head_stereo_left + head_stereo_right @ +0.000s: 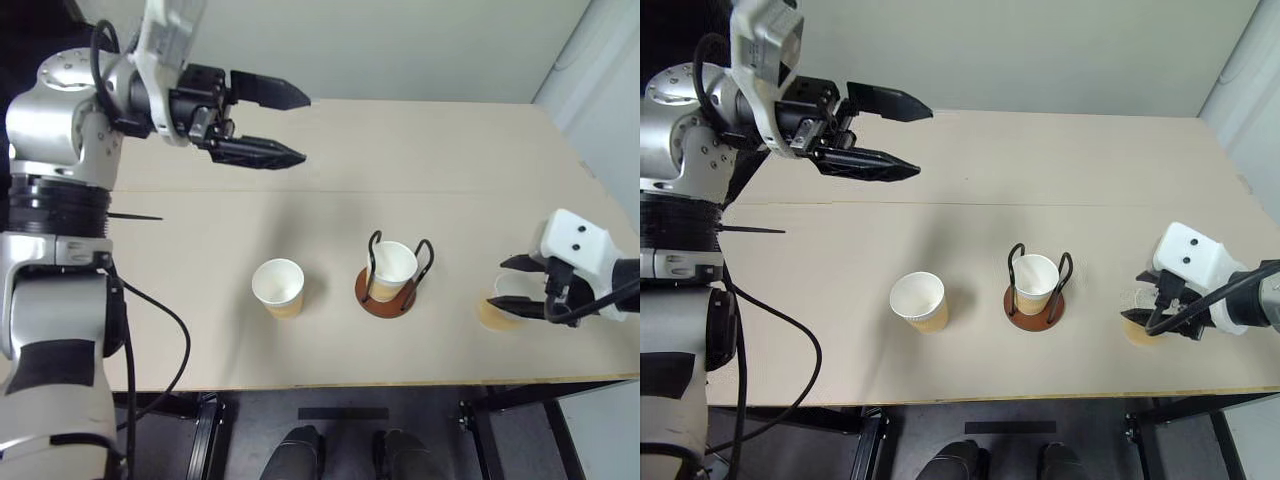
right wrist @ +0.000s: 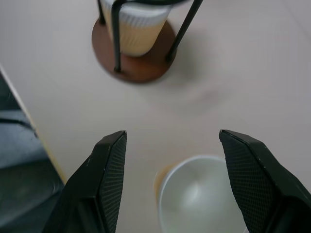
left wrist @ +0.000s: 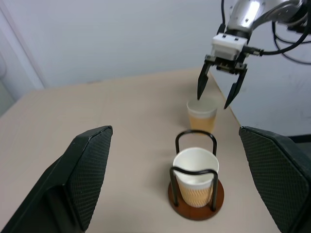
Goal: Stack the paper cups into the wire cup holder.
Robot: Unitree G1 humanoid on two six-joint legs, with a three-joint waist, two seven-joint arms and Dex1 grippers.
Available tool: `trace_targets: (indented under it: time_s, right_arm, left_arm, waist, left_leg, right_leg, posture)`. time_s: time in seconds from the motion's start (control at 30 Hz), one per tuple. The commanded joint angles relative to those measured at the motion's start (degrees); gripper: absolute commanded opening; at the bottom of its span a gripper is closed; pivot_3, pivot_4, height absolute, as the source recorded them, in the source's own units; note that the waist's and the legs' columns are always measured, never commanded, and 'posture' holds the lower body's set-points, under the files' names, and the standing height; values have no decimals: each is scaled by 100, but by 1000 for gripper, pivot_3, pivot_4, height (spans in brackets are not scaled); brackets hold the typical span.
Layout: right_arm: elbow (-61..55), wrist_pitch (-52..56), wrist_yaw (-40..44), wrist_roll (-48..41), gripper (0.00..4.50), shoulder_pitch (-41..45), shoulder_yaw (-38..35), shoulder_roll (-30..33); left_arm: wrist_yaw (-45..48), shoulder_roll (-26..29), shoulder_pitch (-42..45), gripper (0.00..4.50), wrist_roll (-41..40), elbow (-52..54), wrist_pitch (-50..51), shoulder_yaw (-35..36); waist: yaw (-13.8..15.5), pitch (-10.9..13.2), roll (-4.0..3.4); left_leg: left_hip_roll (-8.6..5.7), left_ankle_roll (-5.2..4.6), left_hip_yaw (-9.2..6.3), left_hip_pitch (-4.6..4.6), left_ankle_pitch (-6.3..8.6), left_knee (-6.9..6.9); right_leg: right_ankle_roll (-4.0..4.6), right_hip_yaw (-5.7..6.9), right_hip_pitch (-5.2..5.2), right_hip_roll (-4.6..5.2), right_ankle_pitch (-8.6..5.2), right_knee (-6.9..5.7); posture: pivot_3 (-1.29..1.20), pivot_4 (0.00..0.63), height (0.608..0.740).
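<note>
Three tan paper cups with white insides stand on the table. One paper cup (image 1: 392, 266) sits upright inside the wire cup holder (image 1: 385, 302), between its two black loops. A second paper cup (image 1: 279, 288) stands free to the holder's left. The third paper cup (image 1: 501, 313) stands to the holder's right, near the front edge. My right gripper (image 1: 499, 286) is open, its fingers still above that cup's rim; the right wrist view shows the cup (image 2: 200, 193) between the fingers (image 2: 108, 180). My left gripper (image 1: 305, 128) is open and empty, raised above the table's far left.
The beige table (image 1: 450, 150) has a seam across its middle. Its front edge (image 1: 400, 384) runs close to the right-hand cup, and its right edge slants near my right arm. A pale wall stands behind the table.
</note>
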State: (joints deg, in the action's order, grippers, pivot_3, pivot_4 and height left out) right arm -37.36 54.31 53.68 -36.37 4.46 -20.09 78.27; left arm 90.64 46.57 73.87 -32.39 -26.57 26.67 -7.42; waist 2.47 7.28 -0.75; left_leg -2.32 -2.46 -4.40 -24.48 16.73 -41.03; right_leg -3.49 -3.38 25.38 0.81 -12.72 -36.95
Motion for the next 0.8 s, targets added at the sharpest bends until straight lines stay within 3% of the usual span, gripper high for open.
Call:
trace_targets:
  time_s: [0.03, 0.4, 0.8]
  right_arm:
    - [61, -235, 210, 422, 3047, -309, -394, 46]
    - [492, -906, 398, 1215, 3047, -869, -213, -147]
    - [1328, -1723, 712, 1718, 3047, 203, 1406, -191]
  left_arm:
    - [186, 47, 24, 4472, 47, 223, -11, 204]
    - [186, 234, -133, 4472, -230, 380, 77, 33]
    - [186, 376, -195, 4472, -308, 533, 241, 29]
  waist:
    - [-5, 1, -1]
    - [-53, 1, -1]
    - [-75, 1, 0]
  left_leg:
    - [2, 0, -3, 2, 0, -1]
    - [2, -1, 2, 32, 1, 3]
    - [1, -2, -1, 43, 1, 4]
  right_leg:
    - [0, -3, -4, 2, 0, 0]
    - [1, -5, -33, 2, 1, 0]
    - [1, -4, -47, 1, 1, 2]
  posture:
    - [0, 150, 740]
    - [0, 150, 740]
    - [0, 150, 740]
